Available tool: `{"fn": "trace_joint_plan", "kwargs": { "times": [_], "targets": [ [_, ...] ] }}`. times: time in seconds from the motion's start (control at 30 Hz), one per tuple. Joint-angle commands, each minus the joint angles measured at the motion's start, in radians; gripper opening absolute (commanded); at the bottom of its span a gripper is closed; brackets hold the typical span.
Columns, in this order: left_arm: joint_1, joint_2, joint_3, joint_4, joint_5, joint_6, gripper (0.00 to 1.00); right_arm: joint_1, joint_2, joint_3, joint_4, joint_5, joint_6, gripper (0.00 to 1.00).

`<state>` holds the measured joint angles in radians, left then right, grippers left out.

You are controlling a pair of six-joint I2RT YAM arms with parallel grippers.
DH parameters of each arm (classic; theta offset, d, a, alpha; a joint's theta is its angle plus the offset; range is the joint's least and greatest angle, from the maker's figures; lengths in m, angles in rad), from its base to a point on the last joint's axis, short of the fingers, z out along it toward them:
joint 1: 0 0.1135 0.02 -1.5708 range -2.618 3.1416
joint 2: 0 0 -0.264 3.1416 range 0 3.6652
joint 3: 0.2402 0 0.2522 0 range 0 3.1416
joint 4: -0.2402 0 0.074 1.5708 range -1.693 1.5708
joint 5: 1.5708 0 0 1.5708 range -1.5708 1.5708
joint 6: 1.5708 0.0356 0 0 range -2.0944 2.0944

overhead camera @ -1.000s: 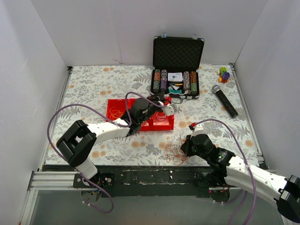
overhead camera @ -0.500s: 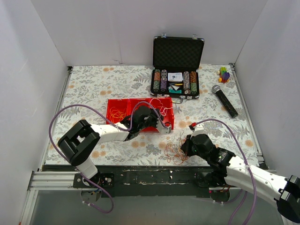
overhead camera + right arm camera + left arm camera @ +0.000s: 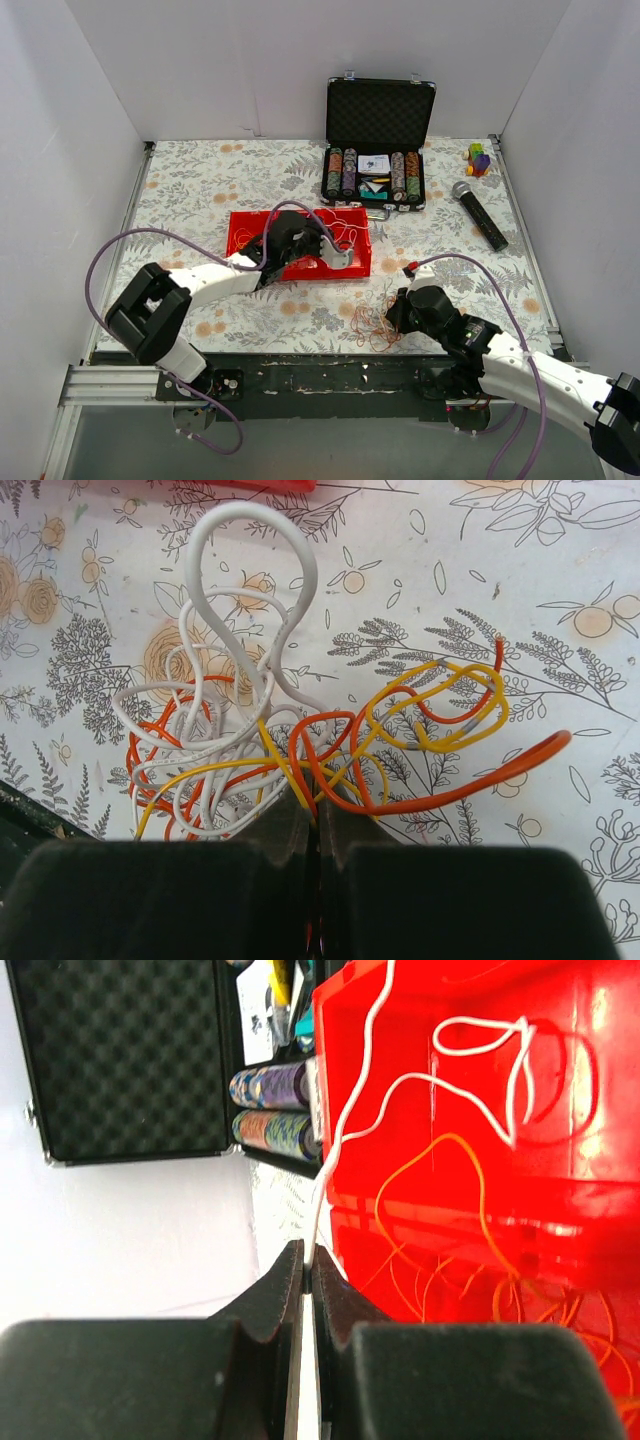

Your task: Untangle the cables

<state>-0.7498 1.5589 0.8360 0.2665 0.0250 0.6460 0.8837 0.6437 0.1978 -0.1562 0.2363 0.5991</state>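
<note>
Holding a white strand [image 3: 340, 1136] clamped over the red bin [image 3: 600, 1070], the left gripper [image 3: 307, 1260] should pull slowly while the right gripper [image 3: 314, 815], closed on the cables [image 3: 290, 735], anchors them.

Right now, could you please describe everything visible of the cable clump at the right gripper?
The cable clump is a loose tangle of thin, glossy orange, yellow and white strands, looped and crossed over one another. It lies on the floral tablecloth near the table's near edge. One white loop sticks out farthest. The right gripper is shut on several strands.
</note>
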Motion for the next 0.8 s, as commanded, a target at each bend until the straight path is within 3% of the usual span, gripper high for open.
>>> {"fn": "trace_joint_plan", "kwargs": {
  "times": [0.0, 0.4, 0.77],
  "targets": [
    [0.015, -0.117, -0.066, 0.002, 0.001, -0.014, 0.00, -0.003, -0.001, 0.002, 0.040, 0.012, 0.010, 0.01],
    [0.030, -0.158, -0.114, 0.013, 0.041, 0.086, 0.00, -0.003, 0.024, 0.008, 0.049, 0.006, 0.013, 0.01],
    [-0.034, 0.022, 0.049, 0.126, 0.130, 0.075, 0.00, -0.003, 0.030, 0.008, 0.052, 0.006, 0.013, 0.01]
  ]
}}
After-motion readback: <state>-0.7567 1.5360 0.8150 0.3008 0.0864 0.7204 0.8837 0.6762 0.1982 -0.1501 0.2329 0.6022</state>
